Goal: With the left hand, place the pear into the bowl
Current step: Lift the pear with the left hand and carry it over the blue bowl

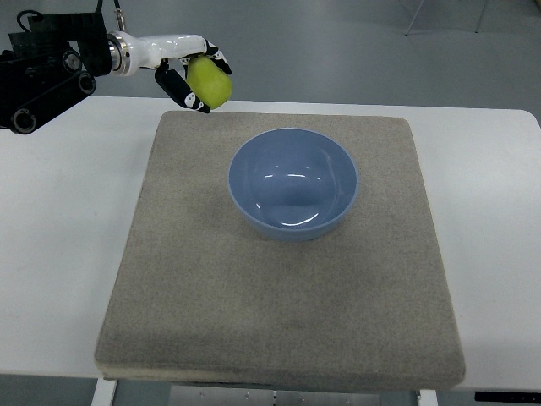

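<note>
1. The left hand (193, 74) sits in the upper left of the frame, its fingers wrapped around the pear (209, 83), holding it.
2. The pear is yellow-green and held off the surface, over the far left corner of the mat (279, 313).
3. The blue bowl (292, 184) stands on the mat, a little above the frame's centre, down and to the right of the pear and apart from it.
4. The bowl has nothing in it.
5. The grey mat lies on the white worktop (59, 237).
6. Nothing stands between pear and bowl.
</note>
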